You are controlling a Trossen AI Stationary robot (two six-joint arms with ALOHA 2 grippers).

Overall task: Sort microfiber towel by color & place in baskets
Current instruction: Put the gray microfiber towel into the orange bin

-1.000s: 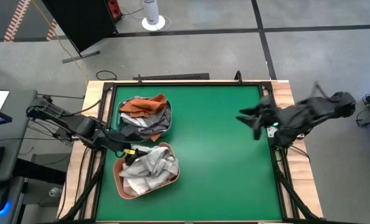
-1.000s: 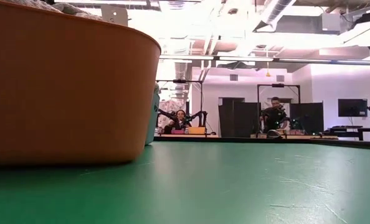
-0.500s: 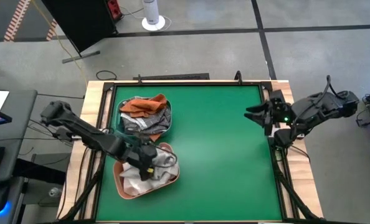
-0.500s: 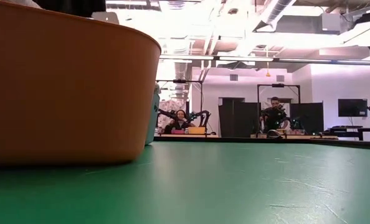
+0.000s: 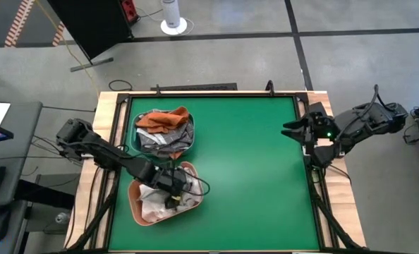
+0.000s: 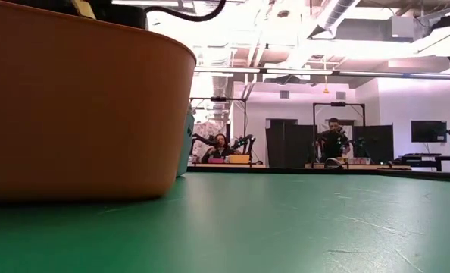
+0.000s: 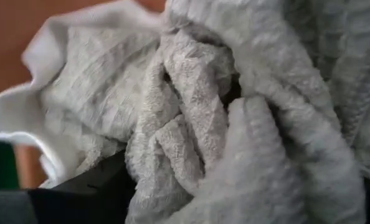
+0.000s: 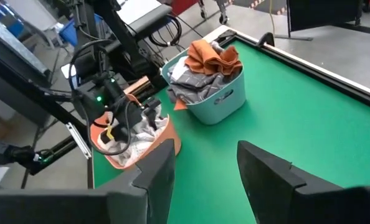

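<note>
No towels are lying loose on the green tabletop [image 5: 245, 169]. Pale ones are filling the salmon basket [image 5: 140, 212], where the left gripper [image 5: 173, 190] is pressing in, jaws unclear. Rust and grey ones are sitting in the teal basket [image 5: 188, 144]. The right gripper [image 5: 291, 129] is waiting at the right edge, jaws parted, empty.

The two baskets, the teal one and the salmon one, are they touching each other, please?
Cannot tell. In the high view the teal basket and the salmon basket sit close, but towels and the left arm cover the place where they would meet.
</note>
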